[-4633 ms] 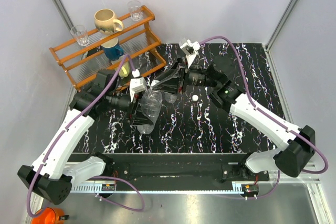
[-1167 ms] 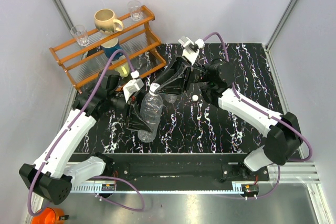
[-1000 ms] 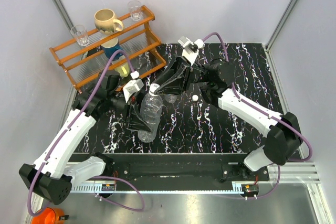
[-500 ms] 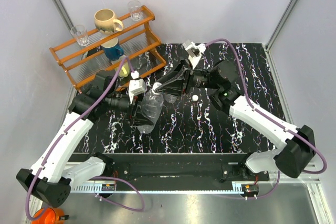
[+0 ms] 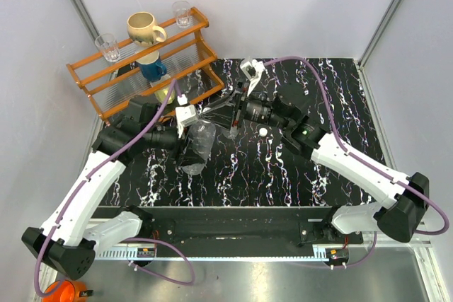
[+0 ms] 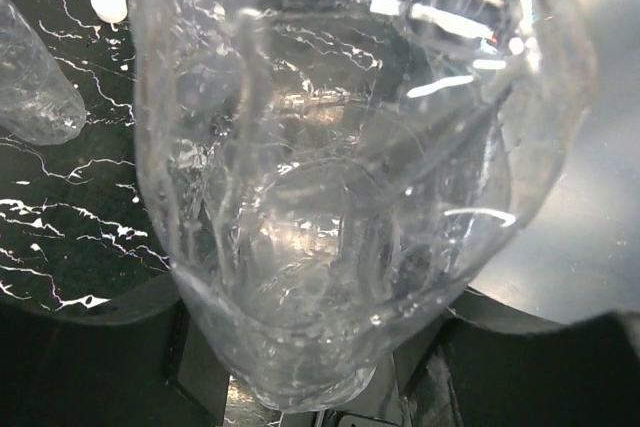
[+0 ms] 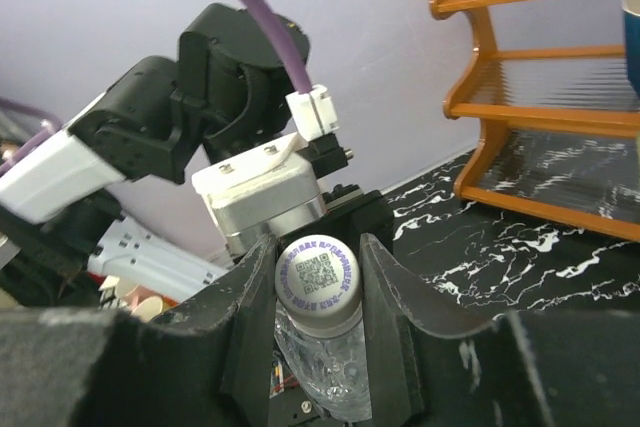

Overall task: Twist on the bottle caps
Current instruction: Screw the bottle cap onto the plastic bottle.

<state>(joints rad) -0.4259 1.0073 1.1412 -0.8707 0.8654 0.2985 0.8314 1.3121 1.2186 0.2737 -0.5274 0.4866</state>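
Observation:
A clear ribbed bottle (image 5: 199, 143) is held tilted over the black marbled table, with my left gripper (image 5: 190, 153) shut around its lower body. It fills the left wrist view as bottle (image 6: 340, 167), and the dark fingers (image 6: 90, 367) show at the bottom corners. A white bottle cap (image 7: 318, 275) with a printed code sits on the bottle's neck, and my right gripper (image 7: 318, 292) is shut on it, a finger (image 7: 250, 327) on each side. Another clear bottle (image 6: 30, 97) lies on the table. A loose white cap (image 5: 262, 133) rests near it, seen also as cap (image 6: 108, 4).
An orange wooden rack (image 5: 198, 33) stands at the back left, carrying a cream mug (image 5: 144, 28), two drinking glasses (image 5: 107, 46) and a blue cup (image 5: 151, 68). The rack (image 7: 540, 107) also shows in the right wrist view. Grey walls enclose the table.
My right wrist has rolled around the cap while staying closed on it. The left arm has lowered the bottle's tilt and shifted it slightly toward the rack.

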